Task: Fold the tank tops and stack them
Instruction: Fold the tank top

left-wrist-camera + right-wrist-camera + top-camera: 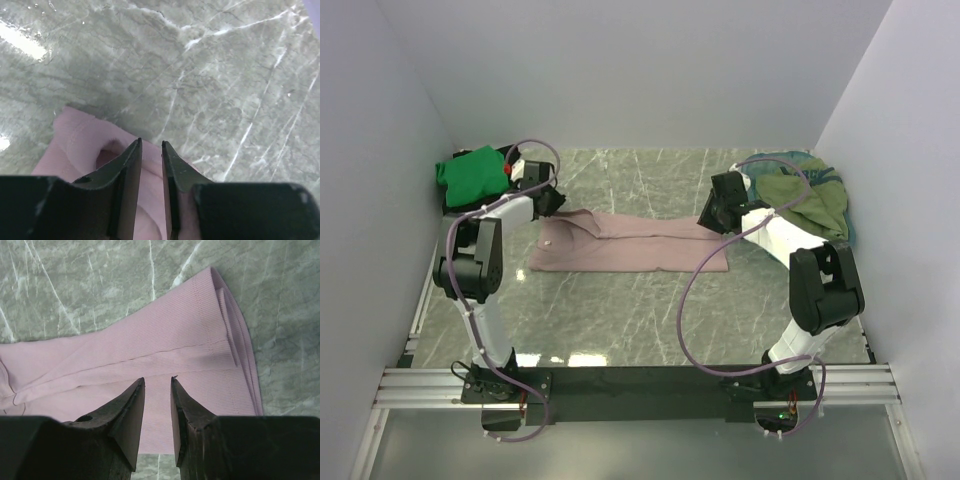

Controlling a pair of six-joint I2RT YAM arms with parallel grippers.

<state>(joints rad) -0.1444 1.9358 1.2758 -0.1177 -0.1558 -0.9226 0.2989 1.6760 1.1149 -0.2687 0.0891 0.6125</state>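
Observation:
A dusty pink tank top (630,240) lies folded into a long strip across the middle of the table. My left gripper (555,200) is at its far left corner. In the left wrist view the left gripper (150,142) is open by a narrow gap, low over the pink cloth (80,145). My right gripper (715,212) hovers over the strip's right end. Seen from the right wrist, the right gripper (157,379) is open with nothing in it, and the folded pink hem (165,335) lies beneath. A bright green tank top (472,172) sits folded at the far left. An olive green one (810,200) is bunched at the far right.
The olive top rests in a teal basket (847,228) against the right wall. White walls close in the marble table (640,310) on three sides. Purple cables (690,290) loop from both arms over the table. A metal rail (640,385) runs along the near edge.

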